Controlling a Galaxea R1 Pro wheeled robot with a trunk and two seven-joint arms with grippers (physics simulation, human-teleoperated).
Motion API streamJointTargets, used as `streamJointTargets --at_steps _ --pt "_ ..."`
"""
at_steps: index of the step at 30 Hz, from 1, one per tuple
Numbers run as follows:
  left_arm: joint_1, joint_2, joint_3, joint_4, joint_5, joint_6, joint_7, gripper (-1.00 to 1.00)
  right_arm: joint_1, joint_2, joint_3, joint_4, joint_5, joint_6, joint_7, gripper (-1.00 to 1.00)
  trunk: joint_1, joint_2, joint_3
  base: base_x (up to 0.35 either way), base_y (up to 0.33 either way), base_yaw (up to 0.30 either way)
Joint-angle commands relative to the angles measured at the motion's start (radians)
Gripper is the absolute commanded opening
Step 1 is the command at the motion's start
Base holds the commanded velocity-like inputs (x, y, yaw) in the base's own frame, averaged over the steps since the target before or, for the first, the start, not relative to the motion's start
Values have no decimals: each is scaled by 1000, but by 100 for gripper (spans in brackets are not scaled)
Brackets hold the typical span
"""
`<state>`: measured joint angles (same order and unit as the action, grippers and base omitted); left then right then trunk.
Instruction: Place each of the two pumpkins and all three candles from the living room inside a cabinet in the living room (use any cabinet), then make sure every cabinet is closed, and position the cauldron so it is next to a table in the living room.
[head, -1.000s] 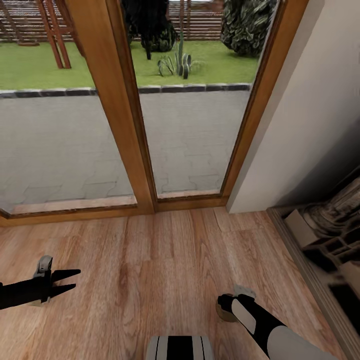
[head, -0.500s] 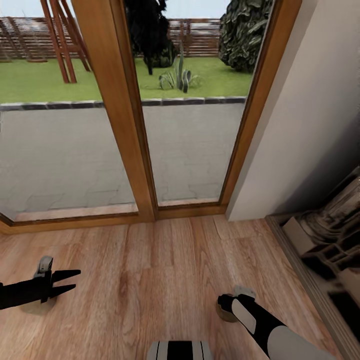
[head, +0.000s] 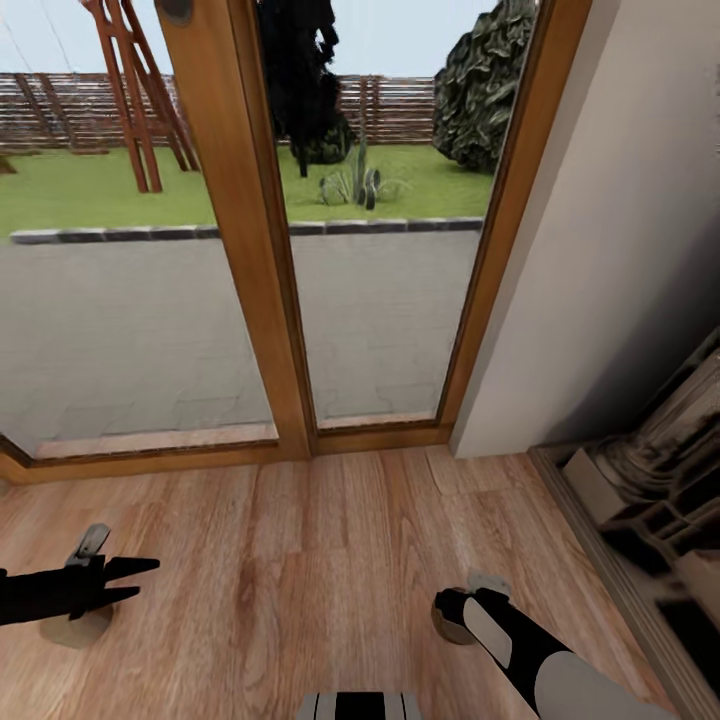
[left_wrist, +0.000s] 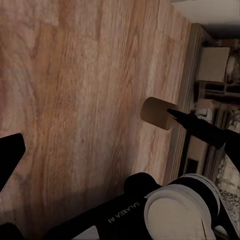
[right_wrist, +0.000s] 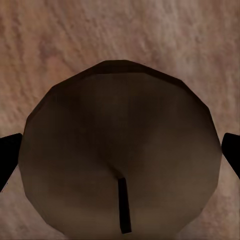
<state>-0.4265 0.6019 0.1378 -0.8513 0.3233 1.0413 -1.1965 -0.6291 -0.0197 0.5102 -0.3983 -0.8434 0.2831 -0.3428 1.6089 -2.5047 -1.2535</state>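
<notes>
Head cam faced the wooden-framed glass door (head: 265, 300), with paving, lawn and a fence outside, and plank floor (head: 300, 560) in front. A dark shelf unit (head: 650, 520) sat at the right, along the wall.

Left gripper (head: 135, 582) hung low over the floor at the left, fingers slightly apart with nothing between them. A candle (head: 72, 628) stood on the floor directly beneath that arm, partly hidden by it.

Right gripper (head: 455, 603) pointed straight down, holding a second candle (head: 450, 622) off the floor; head cam only showed the candle's edge past the wrist. In the right wrist cam that candle's top (right_wrist: 120, 155) with its dark wick sat centred between the two fingertips (right_wrist: 9, 157), which appeared at either side of it, apart.

Left wrist cam looked across the floor at the right arm (left_wrist: 175, 210), with the second candle (left_wrist: 159, 113) upright at the right gripper's fingertips.
</notes>
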Motion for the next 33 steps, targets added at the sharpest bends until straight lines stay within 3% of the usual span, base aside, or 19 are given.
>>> streamJointTargets --at_steps 1,16,19,24,30,33 --pt "0 0 0 0 -4 0 4 100 0 0 0 0 -1 0 -2 -100 0 0 4 0 0 0" --pt "-1 -7 1 -7 -11 -4 242 100 0 1 1 -25 0 33 -6 -100 -7 4 62 0 0 0" --pt "-2 -11 1 -7 -11 -5 295 100 4 0 1 -110 0 109 -8 -100 -8 4 74 0 0 0" --pt "-5 -49 2 -22 -12 -8 470 100 16 -4 1 -340 2 255 -24 -100 -24 33 90 0 0 3" --pt "-5 -93 7 -58 -10 -8 689 100 17 -2 1 -455 -4 296 -101 -100 -47 75 105 -11 0 95" --pt "-5 -104 10 -64 -9 -7 728 100 17 -1 1 -465 -4 300 -127 -100 -59 96 110 -193 44 152"
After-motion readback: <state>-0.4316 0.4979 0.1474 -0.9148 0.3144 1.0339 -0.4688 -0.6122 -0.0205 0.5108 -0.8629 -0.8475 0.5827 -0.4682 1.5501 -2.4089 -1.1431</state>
